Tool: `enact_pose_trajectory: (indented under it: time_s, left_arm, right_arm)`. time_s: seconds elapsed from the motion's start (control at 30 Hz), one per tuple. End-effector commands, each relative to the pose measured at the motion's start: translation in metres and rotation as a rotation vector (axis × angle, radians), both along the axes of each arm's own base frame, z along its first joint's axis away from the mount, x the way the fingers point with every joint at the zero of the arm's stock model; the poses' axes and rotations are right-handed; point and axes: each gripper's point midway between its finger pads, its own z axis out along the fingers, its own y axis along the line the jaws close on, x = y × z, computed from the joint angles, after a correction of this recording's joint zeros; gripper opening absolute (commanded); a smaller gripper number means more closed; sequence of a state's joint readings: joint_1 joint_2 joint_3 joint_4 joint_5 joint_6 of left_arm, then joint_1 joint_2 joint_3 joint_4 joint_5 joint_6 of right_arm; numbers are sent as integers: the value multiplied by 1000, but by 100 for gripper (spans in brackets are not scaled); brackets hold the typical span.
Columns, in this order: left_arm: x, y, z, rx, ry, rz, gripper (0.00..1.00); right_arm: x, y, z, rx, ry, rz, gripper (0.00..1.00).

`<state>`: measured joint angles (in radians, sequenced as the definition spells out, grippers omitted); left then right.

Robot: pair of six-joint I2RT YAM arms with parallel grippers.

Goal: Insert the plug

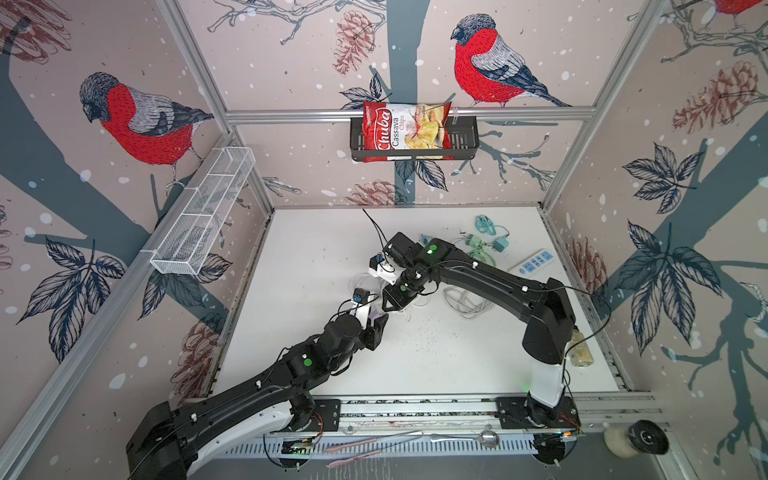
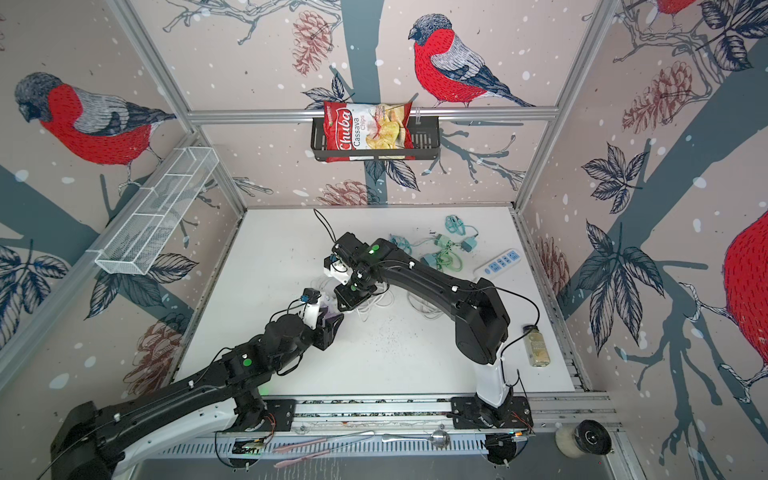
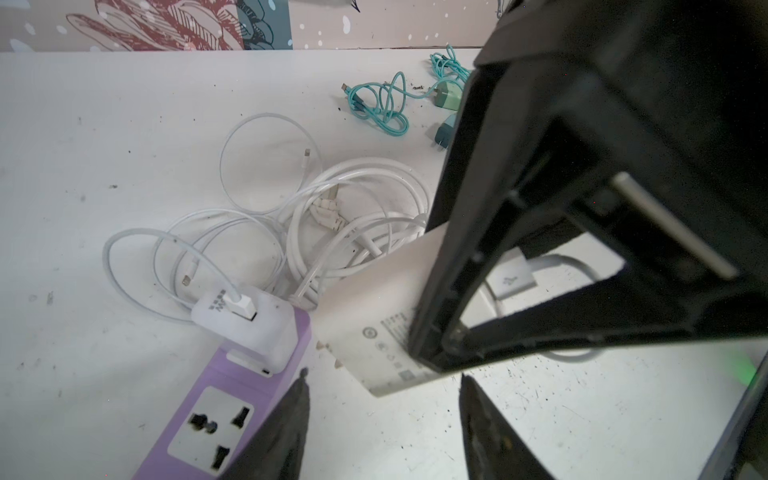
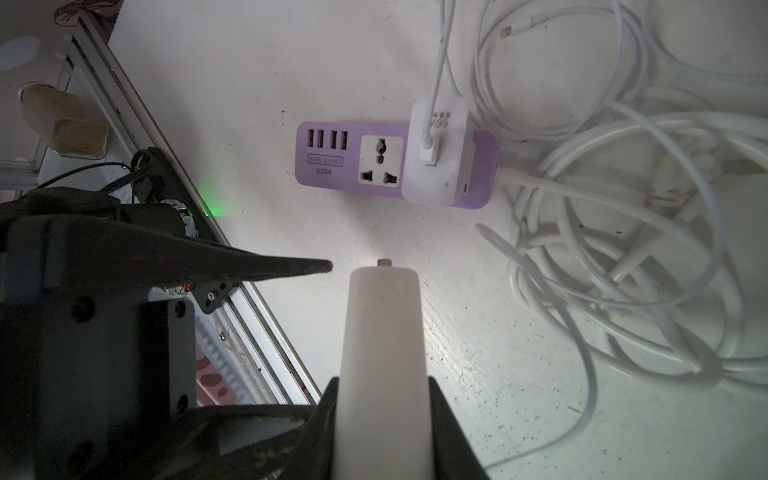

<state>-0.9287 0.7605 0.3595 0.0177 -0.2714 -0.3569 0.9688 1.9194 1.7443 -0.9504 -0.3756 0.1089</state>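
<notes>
Pinching the white plug by its flat sides, your R claw is pressed tight on it, w/ one metal prong showing at the far end, aimed toward the purple power strip but apart from it. Your L claw sits just beside, fingers spread w/ nothing btwn them, tips near the plug's body and the strip's edge. On the strip, the universal socket is uncovered. Next to it a white charger is already plugged in w/ a USB lead in its top, and 4 USB ports line the other end. Beyond the strip you have a tangle of white cables on the white table. Further back-right in a top view lie teal cables and chargers, and a blue-and-white power strip near the wall.
</notes>
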Motion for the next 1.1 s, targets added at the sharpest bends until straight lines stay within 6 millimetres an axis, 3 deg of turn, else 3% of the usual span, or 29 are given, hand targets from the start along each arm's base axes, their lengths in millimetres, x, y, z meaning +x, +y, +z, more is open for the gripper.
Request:
enact_pose_trajectory:
  time_s: [0.0, 0.2, 0.83, 1.07]
  left_arm:
    - [7, -4, 17, 10, -82, -4, 57]
    - [9, -10, 20, 38, -101, -26, 57]
    - [9, -32, 27, 63, -162, -91, 49]
    - [7, -35, 32, 75, -194, -92, 55]
  right_arm:
    - [-4, 6, 13, 55, 33, -3, 2]
    - [-12, 7, 23, 97, 60, 13, 2]
    - [-28, 10, 19, 120, 100, 64, 2]
    - [-31, 15, 16, 121, 123, 78, 3]
